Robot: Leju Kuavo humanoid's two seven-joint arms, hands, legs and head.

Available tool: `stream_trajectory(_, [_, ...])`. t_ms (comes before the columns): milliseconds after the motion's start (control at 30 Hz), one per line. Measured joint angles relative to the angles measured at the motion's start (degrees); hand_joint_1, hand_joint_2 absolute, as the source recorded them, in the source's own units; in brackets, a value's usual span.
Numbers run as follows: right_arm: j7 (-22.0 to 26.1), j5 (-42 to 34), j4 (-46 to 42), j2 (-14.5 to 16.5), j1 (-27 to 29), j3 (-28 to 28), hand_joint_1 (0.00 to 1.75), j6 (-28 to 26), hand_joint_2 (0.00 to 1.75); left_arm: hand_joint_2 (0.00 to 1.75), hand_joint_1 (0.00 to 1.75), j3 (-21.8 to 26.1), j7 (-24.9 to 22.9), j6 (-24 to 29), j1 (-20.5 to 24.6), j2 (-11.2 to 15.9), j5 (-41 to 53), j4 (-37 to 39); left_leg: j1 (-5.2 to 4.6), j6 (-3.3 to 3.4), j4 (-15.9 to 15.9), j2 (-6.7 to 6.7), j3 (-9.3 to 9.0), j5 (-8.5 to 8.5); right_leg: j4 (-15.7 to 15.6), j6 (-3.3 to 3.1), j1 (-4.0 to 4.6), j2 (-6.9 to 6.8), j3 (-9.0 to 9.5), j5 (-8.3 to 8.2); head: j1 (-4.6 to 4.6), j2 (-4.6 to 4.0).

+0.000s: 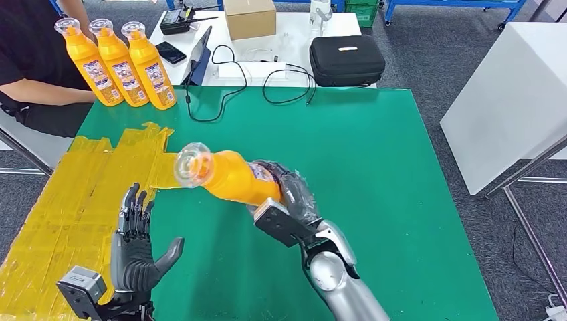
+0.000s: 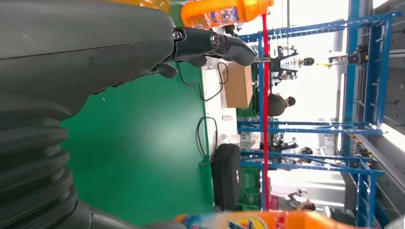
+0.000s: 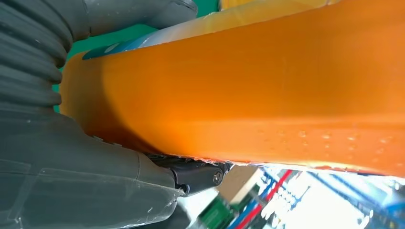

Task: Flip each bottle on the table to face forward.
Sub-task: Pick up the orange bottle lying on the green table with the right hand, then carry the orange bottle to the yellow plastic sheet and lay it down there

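Bottle [image 1: 224, 175] is gripped near its base by the right hand [image 1: 291, 194], tilted toward 10 o'clock above the green table [image 1: 374, 174]. Left hand [image 1: 137, 244] is held spread, empty. Right wrist view: fingers [image 3: 196, 174] are wrapped underneath the bottle; slippage is possible given the low grasp.

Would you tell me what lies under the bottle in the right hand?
The bottle, held tilted by the right hand, hangs over the green table beside yellow tape. The patch beneath it is hidden.

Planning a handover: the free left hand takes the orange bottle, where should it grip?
Probably the bare neck just below the clear cap, approached from the left hand's own side. The orange bottle lies tilted, cap pointing that way, and the right hand wraps its base.
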State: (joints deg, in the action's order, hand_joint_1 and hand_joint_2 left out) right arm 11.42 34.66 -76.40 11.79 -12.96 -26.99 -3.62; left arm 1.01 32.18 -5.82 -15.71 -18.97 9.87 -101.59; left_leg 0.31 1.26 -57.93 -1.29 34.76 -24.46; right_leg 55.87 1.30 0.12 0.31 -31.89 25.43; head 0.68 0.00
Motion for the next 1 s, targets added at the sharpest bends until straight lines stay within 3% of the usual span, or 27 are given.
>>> stream_trajectory(300, [-0.73, -0.88, 8.30, 5.38, -1.79, -9.10, 1.75, -0.58, 1.75, 1.75, 0.00, -0.56, -0.08, 0.41, -0.01, -0.01, 0.11, 0.00, 0.06, -0.01, 0.02, -0.01, 0.06, 0.00, 0.02, -0.03, 0.02, 0.00, -0.05, 0.02, 0.02, 0.00])
stream_trajectory(533, [-2.09, -5.76, 15.29, 6.18, -5.47, -17.28, 1.75, -3.25, 1.75, 1.75, 0.00, -0.93, -0.03, 0.30, -0.14, -0.02, -0.25, 0.00, 0.02, -0.01, 0.02, -0.04, 0.08, 0.02, 0.02, -0.02, 0.01, 0.00, -0.05, 0.01, 0.01, 0.00])
stream_trajectory(1000, [-2.26, -9.31, 21.36, 7.11, -7.89, -21.64, 1.75, -5.27, 1.75, 1.75, 0.00, -3.98, -0.01, 0.22, 0.04, -0.02, -0.52, 0.01, 0.02, -0.02, 0.01, -0.02, 0.09, 0.02, 0.01, -0.02, 0.00, 0.00, -0.10, 0.01, 0.02, 0.00])
